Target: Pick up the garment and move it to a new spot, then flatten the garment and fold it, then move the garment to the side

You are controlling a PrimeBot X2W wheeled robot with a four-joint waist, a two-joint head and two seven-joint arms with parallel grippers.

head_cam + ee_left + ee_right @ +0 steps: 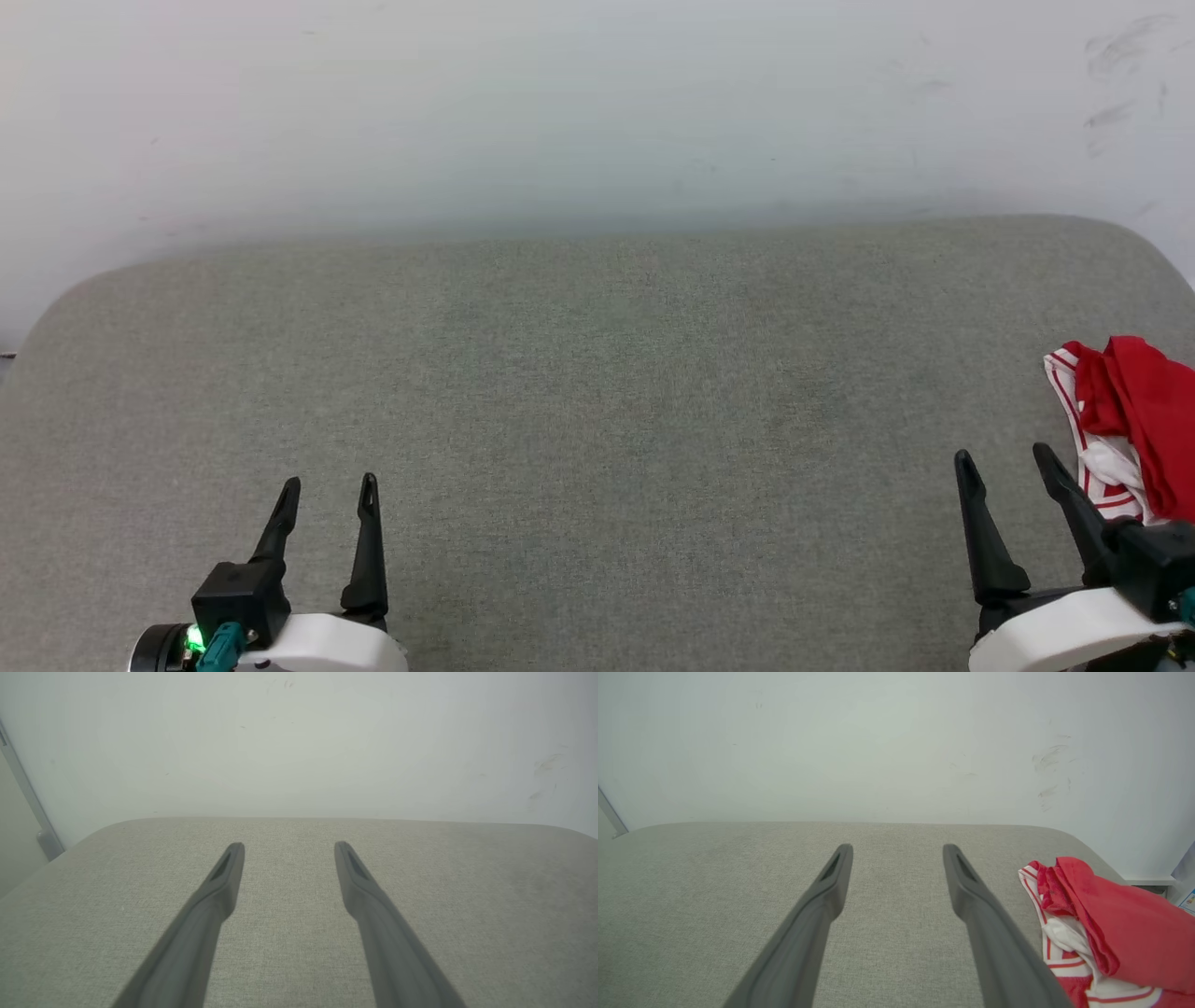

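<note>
1. The left gripper (330, 481) is hanging out at the lower left over the grey fabric surface (597, 373), fingers spread wide and gripping nothing.
2. The white wall (560, 112) is running along behind the surface (scuff marks on its right side).
3. The right gripper (1001, 453) is sitting at the lower right, also spread wide and not holding anything.
4. The garment (1139, 411) is lying bunched up at the surface's right edge, just beside the right gripper's outer finger, with red cloth and white striped trim showing.
</note>
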